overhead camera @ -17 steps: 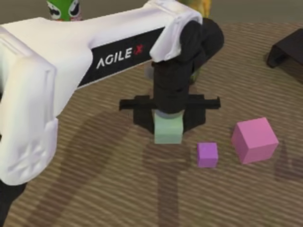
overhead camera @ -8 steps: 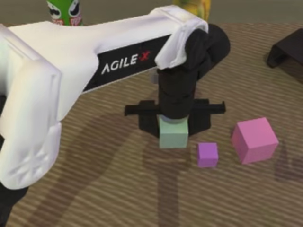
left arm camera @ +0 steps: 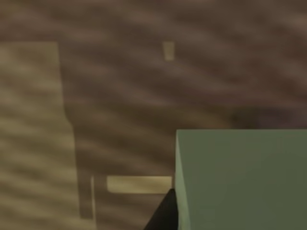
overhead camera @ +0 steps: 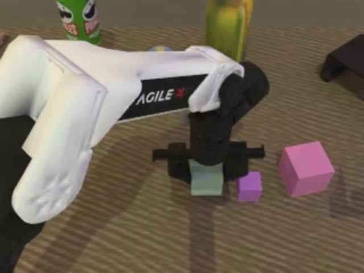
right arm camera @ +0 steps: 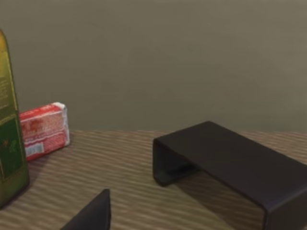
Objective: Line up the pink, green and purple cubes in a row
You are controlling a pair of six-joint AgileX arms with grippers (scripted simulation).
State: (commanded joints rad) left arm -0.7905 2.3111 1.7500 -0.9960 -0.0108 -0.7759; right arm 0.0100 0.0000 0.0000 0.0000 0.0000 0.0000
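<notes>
Over the last second the left arm has moved toward the near side of the worktop and carried the green cube down and a little rightward, so that it now sits lower in the top view, close to the purple cube. With the arm moved nearer, the chip can and the bottle at the far edge show more fully than before.

The left tool stands straight over the green cube with its black cross-bar spread to either side, clenched on that cube; the cube's upper part is hidden under the wrist. In the left wrist view the green cube fills the near corner, with a dark finger against its edge and the striped worktop beyond. Whether the cube rests on the surface or hangs just above it cannot be told.

The purple cube lies just to the right of the green one, a narrow gap between them. The pink cube is further right, near the purple one but apart, and turned slightly askew. The three lie roughly in one line across the worktop.

The right arm is out of the top view. Its wrist view shows a black stand, a red packet, the bottle and a dark finger tip; whether the right tool is released or clenched I cannot tell.
</notes>
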